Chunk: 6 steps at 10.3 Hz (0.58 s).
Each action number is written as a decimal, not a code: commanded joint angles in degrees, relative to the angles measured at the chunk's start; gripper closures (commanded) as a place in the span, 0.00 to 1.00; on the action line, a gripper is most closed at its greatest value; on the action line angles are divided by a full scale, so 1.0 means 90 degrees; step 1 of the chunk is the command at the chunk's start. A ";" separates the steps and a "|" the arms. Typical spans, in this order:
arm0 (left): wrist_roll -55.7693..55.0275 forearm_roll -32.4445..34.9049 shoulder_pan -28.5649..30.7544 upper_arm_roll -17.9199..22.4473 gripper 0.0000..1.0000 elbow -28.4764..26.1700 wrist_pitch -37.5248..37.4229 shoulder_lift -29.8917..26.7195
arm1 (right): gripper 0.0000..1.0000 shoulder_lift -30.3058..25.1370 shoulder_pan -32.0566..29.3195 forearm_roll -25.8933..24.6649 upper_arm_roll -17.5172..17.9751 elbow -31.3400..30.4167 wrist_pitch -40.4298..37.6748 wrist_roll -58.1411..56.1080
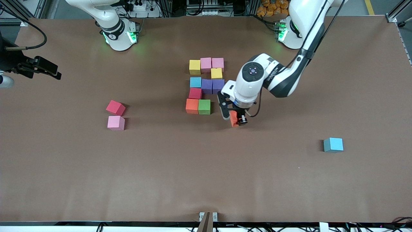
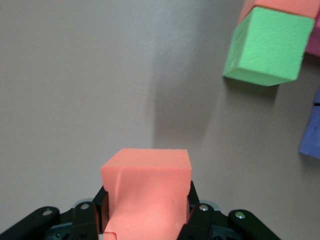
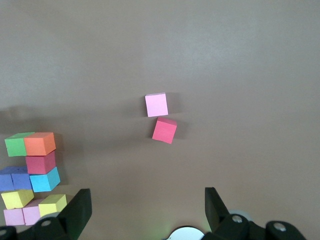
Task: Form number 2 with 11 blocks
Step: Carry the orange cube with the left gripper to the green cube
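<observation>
Two loose blocks, red (image 1: 115, 107) and pink (image 1: 116, 122), sit left of centre; the right end effector (image 3: 147, 210) waits, spread wide. Mid-frame lies the unfinished number 2 (image 1: 206, 85). Just beside it, the left end effector (image 1: 237, 121) grips an orange block (image 2: 147, 187).

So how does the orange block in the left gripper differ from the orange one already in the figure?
The held orange block is clamped in the left gripper, over bare table beside the green block. The placed orange block sits in the figure's nearest row, touching the green block, with the red block just above it in the front view. The held block's sides look squeezed inward in the left wrist view; the placed one looks square. Both share colour and apparently size.
</observation>
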 commanded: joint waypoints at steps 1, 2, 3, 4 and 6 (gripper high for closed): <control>0.0072 0.0162 -0.0070 -0.0119 0.75 -0.0312 0.0638 0.0084 | 0.00 0.0046 0.0106 -0.0016 -0.0024 0.0161 -0.0122 0.0218; 0.0072 0.0162 -0.0079 -0.0168 0.75 -0.0459 0.0815 0.0094 | 0.00 0.0046 0.0106 -0.0007 -0.0014 0.0190 -0.0131 0.0238; 0.0072 0.0162 -0.0070 -0.0275 0.75 -0.0566 0.0884 0.0094 | 0.00 0.0046 0.0193 -0.0026 -0.0014 0.0229 -0.0131 0.0247; 0.0072 0.0172 -0.0079 -0.0314 0.75 -0.0606 0.0885 0.0094 | 0.00 0.0046 0.0242 -0.0046 -0.0024 0.0230 -0.0131 0.0247; 0.0063 0.0658 -0.0079 -0.0431 0.76 -0.0665 0.0895 0.0152 | 0.00 0.0046 0.0252 -0.0046 -0.0024 0.0249 -0.0131 0.0247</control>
